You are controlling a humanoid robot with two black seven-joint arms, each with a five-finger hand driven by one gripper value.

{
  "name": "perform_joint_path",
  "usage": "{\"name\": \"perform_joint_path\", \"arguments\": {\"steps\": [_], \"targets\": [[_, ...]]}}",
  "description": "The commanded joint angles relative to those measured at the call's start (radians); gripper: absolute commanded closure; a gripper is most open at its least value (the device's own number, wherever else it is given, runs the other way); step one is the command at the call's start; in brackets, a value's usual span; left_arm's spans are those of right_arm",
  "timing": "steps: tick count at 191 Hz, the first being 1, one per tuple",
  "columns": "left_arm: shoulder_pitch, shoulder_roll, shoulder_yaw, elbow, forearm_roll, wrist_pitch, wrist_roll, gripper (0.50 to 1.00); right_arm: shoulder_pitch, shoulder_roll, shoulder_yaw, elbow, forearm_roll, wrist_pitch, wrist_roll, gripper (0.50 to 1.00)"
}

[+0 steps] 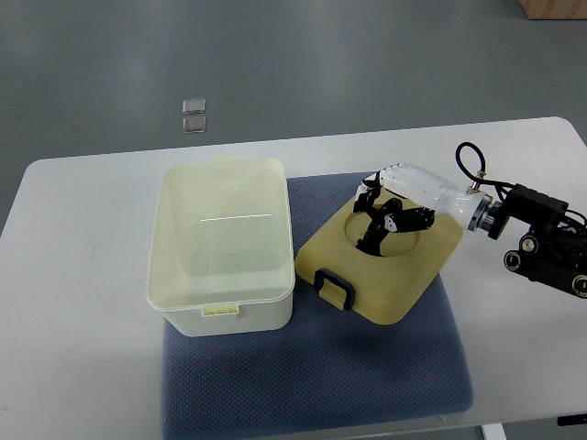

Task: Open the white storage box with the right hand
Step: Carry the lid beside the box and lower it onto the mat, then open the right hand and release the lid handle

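My right hand, fingers curled on the lid beside the open white storage box; releasing carelessly may slide it off the mat.

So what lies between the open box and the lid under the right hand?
In the top view, only a narrow strip of blue mat separates the box from the lid beneath the right hand.

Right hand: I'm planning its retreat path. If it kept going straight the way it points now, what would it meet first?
The right hand points left, resting on the removed lid. Straight on, it would likely meet the open white storage box, at its right wall; height is unclear from above.
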Motion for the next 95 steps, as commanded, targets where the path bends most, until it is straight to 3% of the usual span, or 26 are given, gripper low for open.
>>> {"name": "perform_joint_path", "arguments": {"steps": [1,5,6,7,8,9,10,11,12,13,14,15,16,18,58,95], "targets": [[0.002,0.000,0.000,0.000,0.000,0.000,0.000,0.500,-0.013,0.024,0.000,0.000,-0.012,0.000,0.000,1.000],[0.000,0.000,0.000,0.000,0.000,0.000,0.000,0.500,-0.016,0.027,0.000,0.000,-0.012,0.000,0.000,1.000],[0.000,0.000,0.000,0.000,0.000,0.000,0.000,0.500,-0.018,0.029,0.002,0.000,-0.012,0.000,0.000,0.953],[0.000,0.000,0.000,0.000,0.000,0.000,0.000,0.500,-0.018,0.029,0.002,0.000,-0.012,0.000,0.000,0.953],[0.000,0.000,-0.002,0.000,0.000,0.000,0.000,0.500,-0.019,0.032,0.000,0.000,-0.012,0.000,0.000,0.886],[0.000,0.000,-0.002,0.000,0.000,0.000,0.000,0.500,-0.019,0.032,0.000,0.000,-0.012,0.000,0.000,0.885],[0.000,0.000,0.000,0.000,0.000,0.000,0.000,0.500,-0.021,0.033,0.002,0.000,-0.012,0.000,0.000,0.806],[0.000,0.000,0.000,0.000,0.000,0.000,0.000,0.500,-0.021,0.033,0.002,0.000,-0.012,0.000,0.000,0.805],[0.002,0.000,0.000,0.000,0.000,0.000,0.000,0.500,-0.021,0.036,0.002,0.000,-0.012,0.000,0.000,0.720],[0.002,0.000,0.000,0.000,0.000,0.000,0.000,0.500,-0.021,0.036,0.002,0.000,-0.012,0.000,0.000,0.720],[0.002,0.000,-0.002,0.000,0.000,0.000,0.000,0.500,-0.022,0.038,0.002,0.000,-0.012,0.000,0.000,0.657],[0.002,0.000,-0.002,0.000,0.000,0.000,0.000,0.500,-0.022,0.038,0.002,0.000,-0.012,0.000,0.000,0.656],[0.000,0.000,-0.002,0.000,0.000,0.000,0.000,0.500,-0.024,0.039,0.002,0.000,-0.012,0.000,0.000,0.602],[0.000,0.000,-0.002,0.000,0.000,0.000,0.000,0.500,-0.024,0.041,0.002,0.000,-0.012,0.000,0.000,0.573],[0.000,0.000,-0.002,0.000,0.000,0.000,0.000,0.500,-0.022,0.044,-0.001,0.000,-0.014,0.011,0.000,0.570],[0.000,0.000,0.000,0.000,-0.002,0.000,0.000,0.500,-0.007,-0.021,-0.034,0.014,-0.016,0.026,0.000,0.570]]}}
